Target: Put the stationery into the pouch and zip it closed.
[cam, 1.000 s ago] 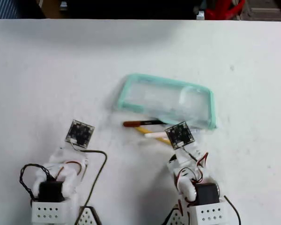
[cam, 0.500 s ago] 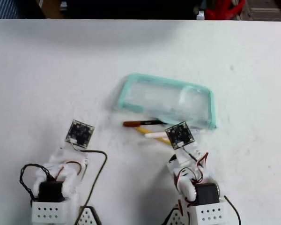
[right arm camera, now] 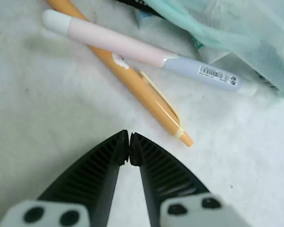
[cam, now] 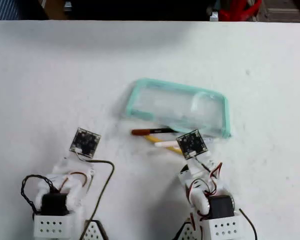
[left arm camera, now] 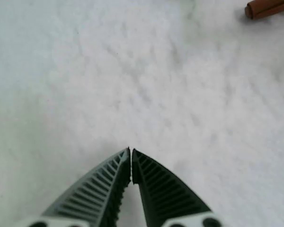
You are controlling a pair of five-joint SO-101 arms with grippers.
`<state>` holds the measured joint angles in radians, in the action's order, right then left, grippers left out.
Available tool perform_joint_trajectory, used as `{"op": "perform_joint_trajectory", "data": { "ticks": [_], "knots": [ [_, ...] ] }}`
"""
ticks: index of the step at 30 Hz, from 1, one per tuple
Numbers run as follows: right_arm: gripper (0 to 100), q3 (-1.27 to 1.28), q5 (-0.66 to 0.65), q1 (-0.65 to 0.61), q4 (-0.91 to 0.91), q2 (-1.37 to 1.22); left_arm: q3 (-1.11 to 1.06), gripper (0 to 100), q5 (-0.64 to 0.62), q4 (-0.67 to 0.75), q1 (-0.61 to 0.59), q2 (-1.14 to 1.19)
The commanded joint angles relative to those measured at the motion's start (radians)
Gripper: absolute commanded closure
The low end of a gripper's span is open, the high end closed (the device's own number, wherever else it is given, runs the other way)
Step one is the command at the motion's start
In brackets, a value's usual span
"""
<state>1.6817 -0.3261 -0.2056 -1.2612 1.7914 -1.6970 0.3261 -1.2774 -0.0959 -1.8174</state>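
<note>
One white table (cam: 50,75) carries all items. On it, the clear pouch (cam: 177,106) with teal edging lies flat, ahead of my right arm. Three pens lie outside the pouch, just beside its near edge: a brown pen (cam: 152,131), an orange pen (right arm camera: 132,80) and a pink-and-blue pen (right arm camera: 132,47) crossing over the orange one. My right gripper (right arm camera: 128,137) hangs near the orange pen's tip, fingers pressed together, holding nothing. My left gripper (left arm camera: 131,153), also pressed together and holding nothing, hangs over the table, well apart from the pouch.
</note>
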Motion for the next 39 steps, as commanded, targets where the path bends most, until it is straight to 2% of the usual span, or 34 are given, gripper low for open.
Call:
{"op": "perform_joint_trajectory", "data": {
  "ticks": [1,16,21,25,29,32,35,38,39],
  "knots": [
    [98.0,0.009,0.006,0.002,-0.005,0.007,0.003,97,-0.012,-0.008,-0.004,-0.008],
    [97.8,0.009,0.006,0.002,-0.005,0.007,0.003,97,-0.009,-0.006,0.001,-0.008],
    [98.0,0.009,0.008,0.002,-0.005,0.007,0.014,97,-0.009,0.077,-0.007,-0.008],
    [98.0,0.009,0.005,0.010,-0.005,0.007,0.141,97,-0.012,0.144,-0.007,-0.008],
    [98.0,0.009,0.003,0.012,-0.005,0.007,0.339,97,-0.008,0.072,0.001,-0.008],
    [98.0,0.009,0.003,0.012,-0.005,0.007,0.385,97,-0.006,0.074,0.002,-0.008],
    [97.8,0.009,0.003,0.012,-0.005,0.007,0.385,97,0.017,0.138,-0.005,-0.008],
    [98.0,0.009,0.003,0.007,-0.005,0.007,0.362,97,0.137,0.281,-0.022,-0.008],
    [98.0,0.009,0.003,0.007,-0.005,0.007,0.348,97,0.137,0.330,-0.015,-0.008]
  ]
}}
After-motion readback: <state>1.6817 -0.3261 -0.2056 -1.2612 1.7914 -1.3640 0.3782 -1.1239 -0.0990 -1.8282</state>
